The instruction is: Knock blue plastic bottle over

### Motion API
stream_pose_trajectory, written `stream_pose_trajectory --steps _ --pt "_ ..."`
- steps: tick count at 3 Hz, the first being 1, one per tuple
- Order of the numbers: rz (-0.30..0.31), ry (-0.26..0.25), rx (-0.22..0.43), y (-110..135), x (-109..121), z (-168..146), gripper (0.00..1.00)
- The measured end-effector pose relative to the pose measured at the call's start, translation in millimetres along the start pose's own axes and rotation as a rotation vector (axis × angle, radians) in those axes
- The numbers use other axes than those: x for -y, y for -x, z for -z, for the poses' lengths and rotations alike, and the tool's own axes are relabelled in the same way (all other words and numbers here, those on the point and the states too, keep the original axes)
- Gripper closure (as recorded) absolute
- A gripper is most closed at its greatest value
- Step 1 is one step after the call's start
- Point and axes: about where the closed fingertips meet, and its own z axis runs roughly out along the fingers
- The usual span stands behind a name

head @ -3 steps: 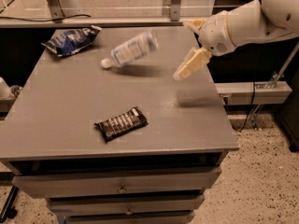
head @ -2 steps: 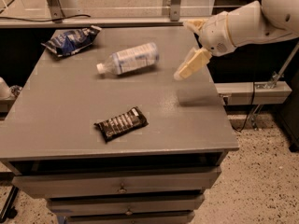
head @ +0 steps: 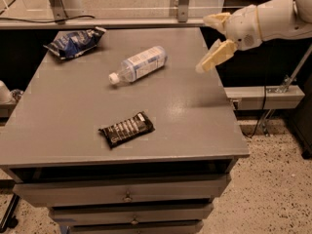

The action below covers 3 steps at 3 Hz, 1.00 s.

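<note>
Camera view shows the blue plastic bottle lying on its side on the grey surface, its white cap pointing toward the near left. To the right of the bottle, well apart from it, the tool hangs over the surface's right edge, its two pale fingers spread apart and holding nothing. A blue-and-white snack bag lies beyond the bottle to the left, and a dark candy bar lies flat nearer the front edge.
</note>
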Motion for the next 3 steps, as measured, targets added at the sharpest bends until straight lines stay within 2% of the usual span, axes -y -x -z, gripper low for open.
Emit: stream_pose_trajectory --steps 1,2,3 --pt "-0.023 -0.051 0.028 19 12 61 0.0" --pt "-0.05 -0.106 0.016 35 5 122 0.0" --pt "-0.056 -0.112 0.012 37 3 132 0.0"
